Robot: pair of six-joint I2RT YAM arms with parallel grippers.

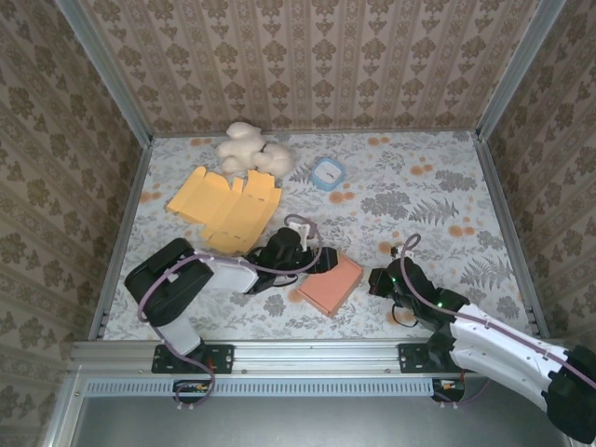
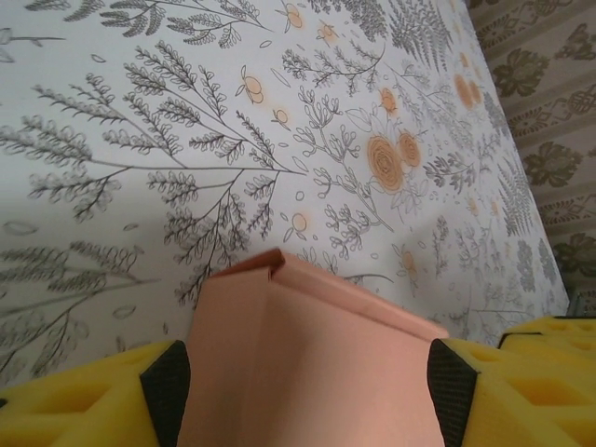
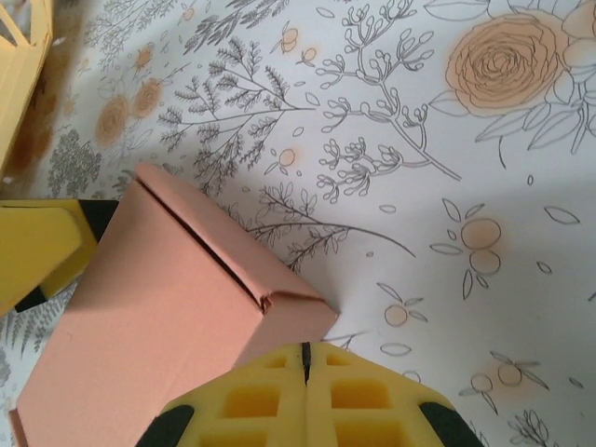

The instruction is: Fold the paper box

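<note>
Closest in, the metal rail at the worktop's near edge carries both arms, which reach inward over the floral worktop. Just beyond the rail, the right pincer has its yellow fingers pressed together, only a thin slit between them, and its tips sit right at the near corner of the paper box. That box lies flat on the worktop near the front, roughly midway between the two arms. It is salmon pink and folded up into a shallow, closed rectangular carton. A dark seam runs along one top edge where a flap tucks in, and a small crease marks the corner nearest the right fingertips. From the other side, the left pincer straddles the box. Its jaws stand apart with the carton between them, and the black pads lie against the carton's two opposite sides. Farther back and to the left, a yellow cardboard blank lies unfolded, its tabs spread out. Near the rear wall sit a cream fluffy toy and, to its right, a small blue-rimmed container.
</note>
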